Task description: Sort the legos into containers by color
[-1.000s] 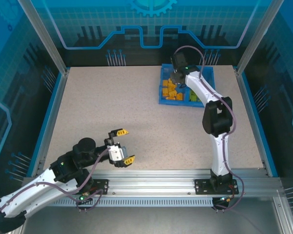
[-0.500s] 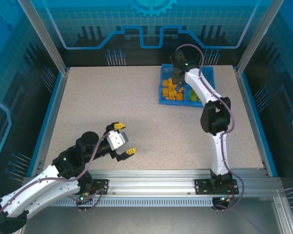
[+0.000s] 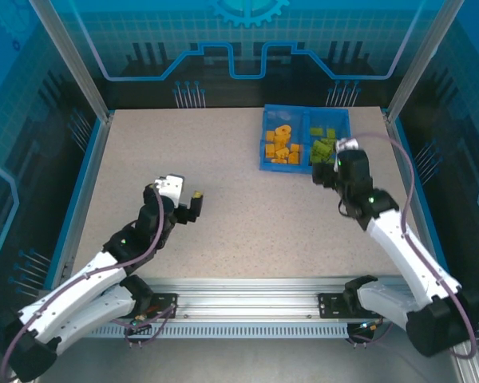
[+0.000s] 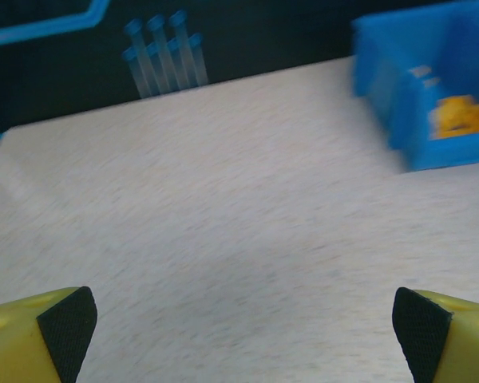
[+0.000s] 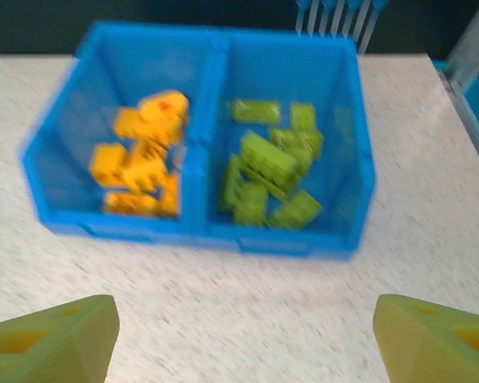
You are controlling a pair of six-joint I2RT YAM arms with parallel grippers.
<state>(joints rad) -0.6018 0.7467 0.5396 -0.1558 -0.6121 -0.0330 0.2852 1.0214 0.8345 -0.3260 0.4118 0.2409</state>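
Right arm had withdrawn from the blue plastic divided tray; right jaws and left jaws released, empty. Orange plastic bricks lay in its left compartment, lime-green plastic bricks in its right. Best: retreat without nudging tray.

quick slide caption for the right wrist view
Open right end effector faces the blue tray, orange legos in one compartment, lime-green legos in the other.

I see a speckled beige tabletop with blue edging, on it a blue two-compartment tray, standing flat at the far side, right of centre
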